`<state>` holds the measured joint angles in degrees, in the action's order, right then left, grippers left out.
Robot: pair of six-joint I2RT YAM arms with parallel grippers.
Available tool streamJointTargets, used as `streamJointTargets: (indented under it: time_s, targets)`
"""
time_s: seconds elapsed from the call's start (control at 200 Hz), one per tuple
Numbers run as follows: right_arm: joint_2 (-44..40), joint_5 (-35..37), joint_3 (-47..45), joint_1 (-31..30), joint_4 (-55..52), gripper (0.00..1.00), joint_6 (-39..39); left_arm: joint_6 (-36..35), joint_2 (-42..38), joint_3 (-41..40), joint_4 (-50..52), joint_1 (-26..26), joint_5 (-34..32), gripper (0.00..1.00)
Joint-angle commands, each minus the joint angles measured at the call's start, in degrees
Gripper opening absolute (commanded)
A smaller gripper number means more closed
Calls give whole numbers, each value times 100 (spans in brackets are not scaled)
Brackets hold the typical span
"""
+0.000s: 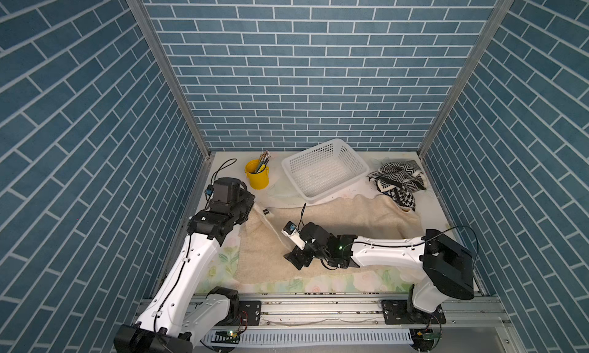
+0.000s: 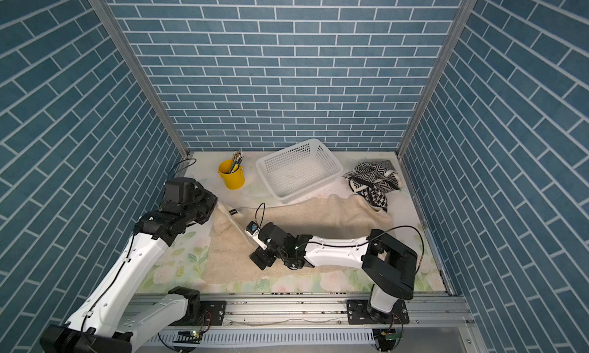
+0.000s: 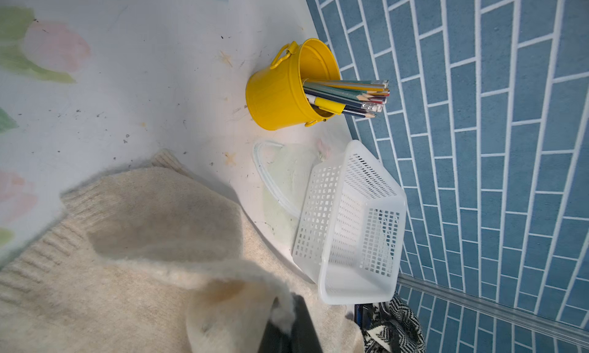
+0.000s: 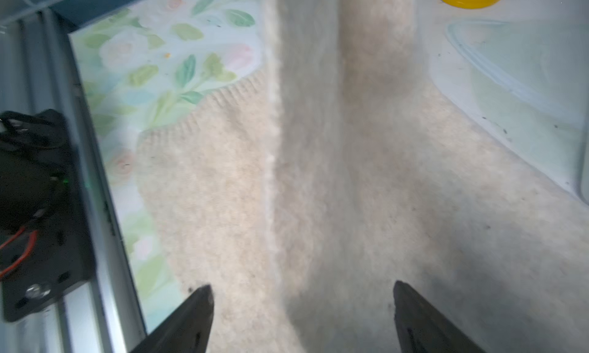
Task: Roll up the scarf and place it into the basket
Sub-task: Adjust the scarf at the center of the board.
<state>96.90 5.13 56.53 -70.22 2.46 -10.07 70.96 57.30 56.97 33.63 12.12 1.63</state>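
Both arms wore white moulded shells between black joint housings; thin black cables [image 1: 382,240] ran along the left arm [image 1: 188,265] and the right arm [image 1: 385,254]; a green light [image 1: 340,248] glowed near the right wrist; the right gripper [image 4: 302,286] had dark tapered jaws.

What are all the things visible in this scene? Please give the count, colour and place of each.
scarf: 1, cream, spread across the middle of the table, left end raised
basket: 1, white, at the back, empty
bucket: 1, yellow, at the back, left of the basket
pencils: several, mixed colours, standing in the bucket
cloth: 1 heap, black-and-white patterned, back right corner
table cover: 1, pale floral, under everything
walls: 3, blue brick pattern, around the table
left gripper: 1, black, shut on the scarf's left end
right gripper: 1, black, open, over the scarf's middle
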Motion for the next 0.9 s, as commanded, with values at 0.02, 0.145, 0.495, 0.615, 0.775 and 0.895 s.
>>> streamJointTargets:
  time_s: [0.02, 0.145, 0.495, 0.615, 0.775, 0.895]
  targets:
    - [445, 620, 235, 66, -61, 83, 57, -115, -152, 179, 165, -38, 14, 0]
    - [452, 1201, 196, 217, -225, 24, -311, -178, -198, 294, 324, -34, -62, 0]
    - [-797, 1829, -473, 1616, -1298, 6, -242, -596, 398, 104, -787, -399, 52, 0]
    - [-1047, 1739, -354, 1853, -1353, 0, 36, -699, 895, 343, -1240, -457, 243, 0]
    - [-1450, 2010, 128, 2165, -1672, 0, 477, -847, 1426, 939, -1600, -460, 506, 0]
    - [-1802, 2156, 389, 2324, -1709, 0, 808, -1029, 1626, 1503, -1530, -461, 605, 0]
